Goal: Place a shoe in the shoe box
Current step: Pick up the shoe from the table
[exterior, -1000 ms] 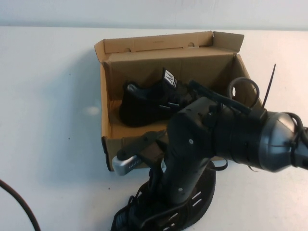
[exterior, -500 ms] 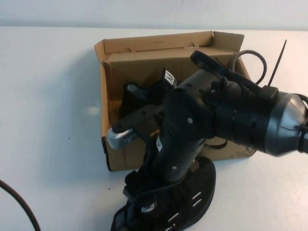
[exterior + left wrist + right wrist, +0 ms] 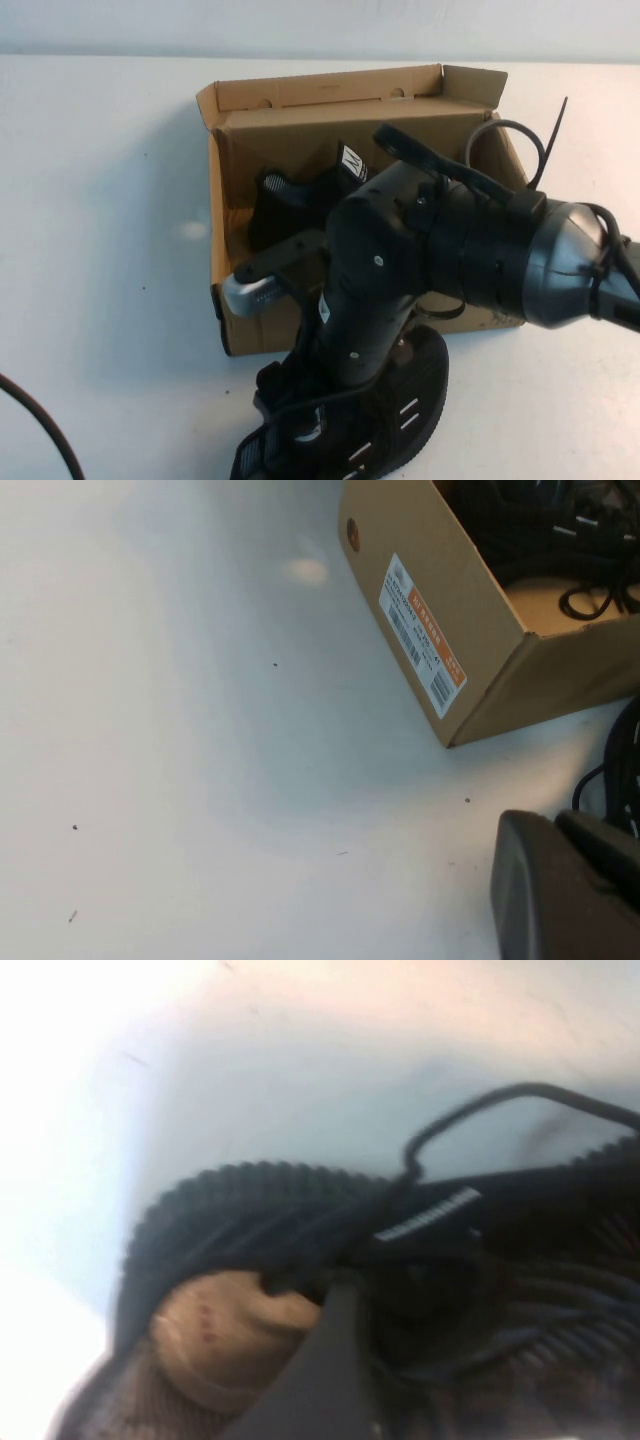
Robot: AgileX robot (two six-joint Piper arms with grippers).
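The brown cardboard shoe box [image 3: 215, 200] stands open at mid-table with its flap lid up at the back. One black knit shoe [image 3: 290, 205] with a white tongue label lies inside it at the left end. A second black shoe [image 3: 400, 420] lies on the table just in front of the box. My right gripper [image 3: 290, 395] points down over this shoe's heel end, open. In the right wrist view one finger [image 3: 335, 1360] stands beside the shoe's collar [image 3: 250, 1210]. My left gripper [image 3: 553, 825] is shut and empty, high over the table near the box's labelled end wall [image 3: 440, 590].
My right arm's bulky body [image 3: 480, 260] covers the box's front right part. A black cable [image 3: 30, 420] curves over the table's front left corner. The white table [image 3: 100, 250] stretches bare to the left of the box. An orange and white label [image 3: 423, 635] is stuck on the end wall.
My right arm has risen and shifted back toward the box above the shoe on the table. Both shoes and the box have stayed where they were.
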